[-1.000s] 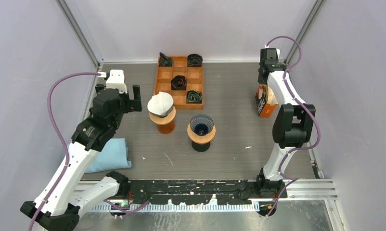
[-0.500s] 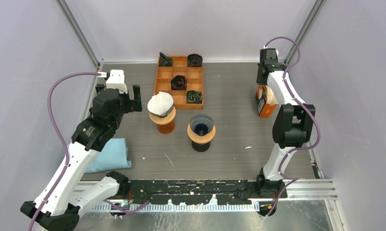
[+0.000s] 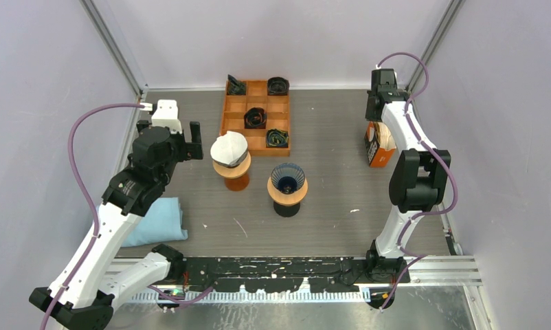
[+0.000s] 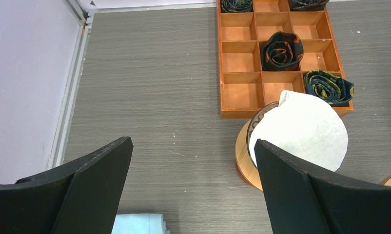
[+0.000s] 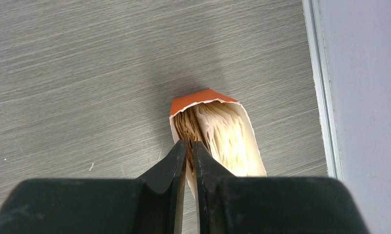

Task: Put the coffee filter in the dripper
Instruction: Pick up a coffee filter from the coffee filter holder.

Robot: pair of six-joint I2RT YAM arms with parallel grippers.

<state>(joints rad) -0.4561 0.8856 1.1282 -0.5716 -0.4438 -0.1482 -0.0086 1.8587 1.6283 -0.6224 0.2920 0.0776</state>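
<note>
While right gripper [image 5: 188, 147] pinches paper filter [image 5: 185, 130] inside filter box [image 5: 199, 100], left gripper [image 4: 192, 141] open; next, probably: lift toward empty dripper [image 3: 288, 180].

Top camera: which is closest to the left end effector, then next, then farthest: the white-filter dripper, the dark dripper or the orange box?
1. White-filter dripper, just to its right.
2. Dark dripper, middle of the table.
3. Orange box, far right side.

Coffee filter [image 4: 301, 129]: white. Dripper beneath [image 3: 236, 180]: orange-brown. Second dripper [image 3: 287, 180], at its 4 o'clock: dark blue ribbed cone, tan collar, black base. Compartment tray [image 4: 219, 63]: orange. Boxed filters [image 5: 227, 136]: cream to tan. Filter box [image 5: 196, 100]: orange. Table [image 3: 328, 192]: grey wood-grain.
</note>
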